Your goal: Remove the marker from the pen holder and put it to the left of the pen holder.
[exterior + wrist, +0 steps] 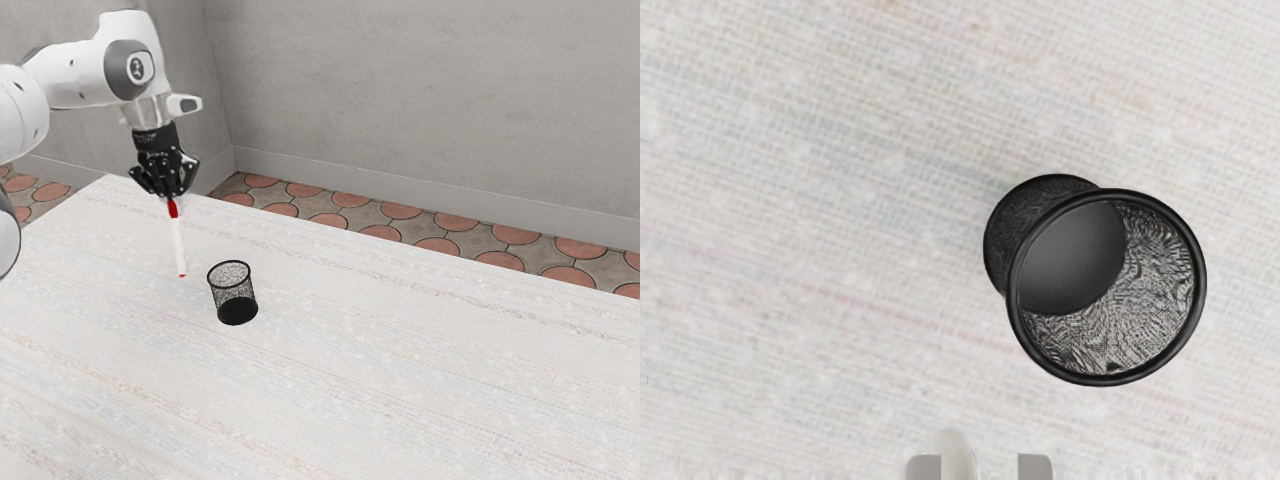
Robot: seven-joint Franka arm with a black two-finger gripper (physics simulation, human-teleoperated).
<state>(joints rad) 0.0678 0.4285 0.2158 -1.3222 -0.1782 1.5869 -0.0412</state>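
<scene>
Black and nearest the arm, the gripper (172,197) has its jaws clamped on the upper, red end of the marker (179,245). The marker hangs nearly upright, out of the pen holder (234,306) and apart from it, towards the exterior view's left; its lower end seems to be above the table (400,380), though that gap is hard to judge.

The step in hand is the setting down. Any sideways shift is best made first, with the lower end well away from the mesh and rim, as a knock could tip the light holder. Then a slow, straight descent is called for, easing off as the end meets the cloth-like tabletop. Held by one end, the marker may pivot or topple when freed, so it wants laying over low and away from the holder, then a gentle release and a straight lift.
</scene>
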